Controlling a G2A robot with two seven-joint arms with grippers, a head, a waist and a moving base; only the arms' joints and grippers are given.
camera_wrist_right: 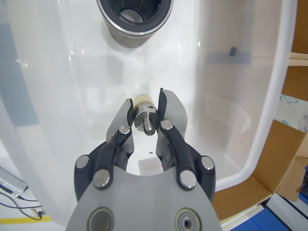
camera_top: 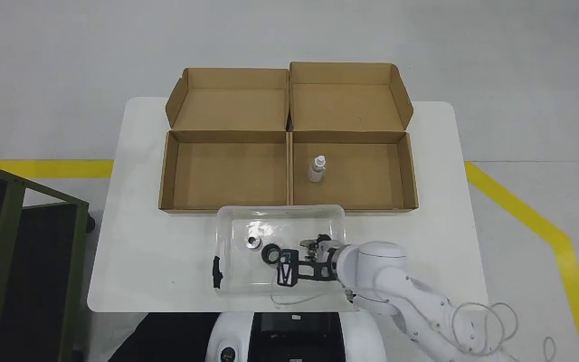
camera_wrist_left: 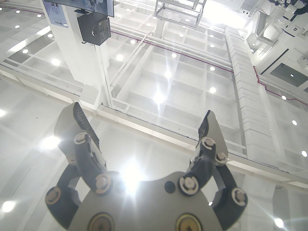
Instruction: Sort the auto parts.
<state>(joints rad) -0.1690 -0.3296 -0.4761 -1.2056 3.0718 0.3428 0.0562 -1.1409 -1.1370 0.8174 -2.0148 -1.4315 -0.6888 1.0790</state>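
Threaded fitting point(camera_wrist_right: 144, 116) pinched in right jaws — inside clear bin point(camera_wrist_right: 286, 49).

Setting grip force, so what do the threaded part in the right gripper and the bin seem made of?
Threaded part: shiny bare metal, probably steel, by its machined thread and hex body; cream tip looks plastic. Bin: glossy translucent white plastic, with reflections on its wall.
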